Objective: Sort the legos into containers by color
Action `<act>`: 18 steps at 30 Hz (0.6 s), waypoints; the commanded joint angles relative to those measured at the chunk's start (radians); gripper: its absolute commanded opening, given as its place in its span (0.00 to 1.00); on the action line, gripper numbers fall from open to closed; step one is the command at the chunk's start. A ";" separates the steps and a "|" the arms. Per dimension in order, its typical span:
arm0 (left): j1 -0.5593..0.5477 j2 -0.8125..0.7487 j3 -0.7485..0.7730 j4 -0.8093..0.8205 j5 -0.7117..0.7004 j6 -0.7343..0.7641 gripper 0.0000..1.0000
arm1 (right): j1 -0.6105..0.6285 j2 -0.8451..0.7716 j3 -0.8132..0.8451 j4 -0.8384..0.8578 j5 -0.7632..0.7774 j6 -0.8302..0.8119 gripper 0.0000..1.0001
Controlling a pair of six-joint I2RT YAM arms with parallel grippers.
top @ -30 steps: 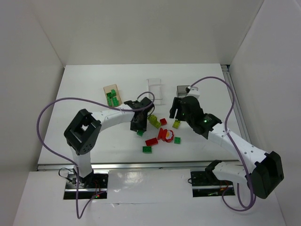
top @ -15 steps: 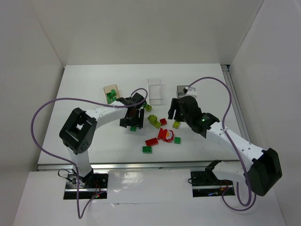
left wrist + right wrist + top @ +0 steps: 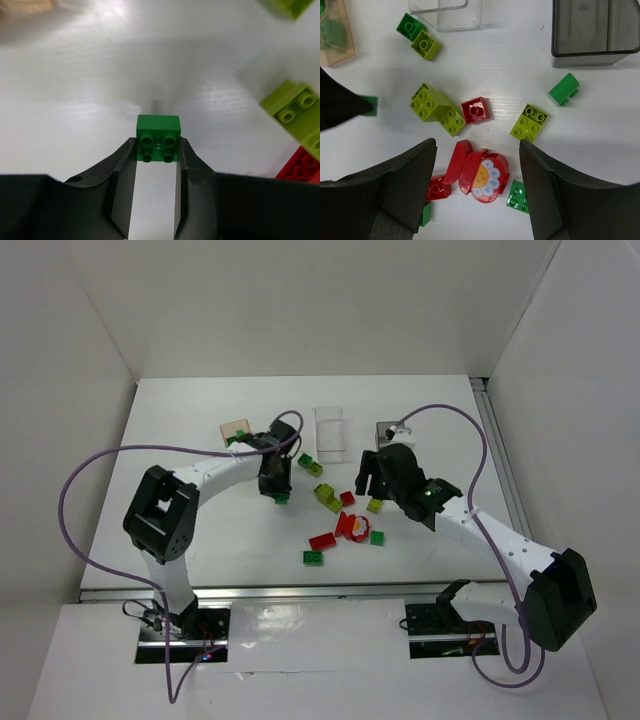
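My left gripper (image 3: 158,146) is shut on a dark green four-stud lego (image 3: 158,139), pinched at the fingertips over bare table; from above it (image 3: 283,499) hangs under the left gripper (image 3: 278,485), right of the orange-tan container (image 3: 238,430). My right gripper (image 3: 477,150) stands open behind the round red flower lego (image 3: 485,177), touching nothing. Around it lie a yellow-green block (image 3: 436,108), a red brick (image 3: 475,110), a yellow-green brick (image 3: 530,122) and green bricks (image 3: 520,196). The clear container (image 3: 330,430) and the smoky grey container (image 3: 385,430) stand at the back.
A dark green and a yellow-green brick (image 3: 308,465) lie side by side near the clear bin. A red brick (image 3: 322,540) and a green one (image 3: 313,557) lie nearer the front. A green piece (image 3: 563,89) lies below the grey bin. Side walls enclose the table.
My left gripper has moved back and to the left, toward the orange-tan container, with the green lego between its fingers. The right arm has shifted only slightly.
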 commanded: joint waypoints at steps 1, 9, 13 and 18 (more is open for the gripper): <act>0.087 -0.081 0.078 -0.023 0.024 0.049 0.31 | -0.002 -0.002 0.037 0.031 0.009 -0.009 0.75; 0.228 -0.006 0.323 -0.117 -0.108 0.071 0.31 | -0.002 0.007 0.037 0.031 0.019 -0.009 0.75; 0.277 0.100 0.433 -0.138 -0.159 0.071 0.31 | -0.002 0.007 0.037 0.041 0.010 -0.009 0.75; 0.345 0.215 0.547 -0.129 -0.142 0.040 0.33 | -0.012 0.007 0.047 0.031 0.019 -0.009 0.75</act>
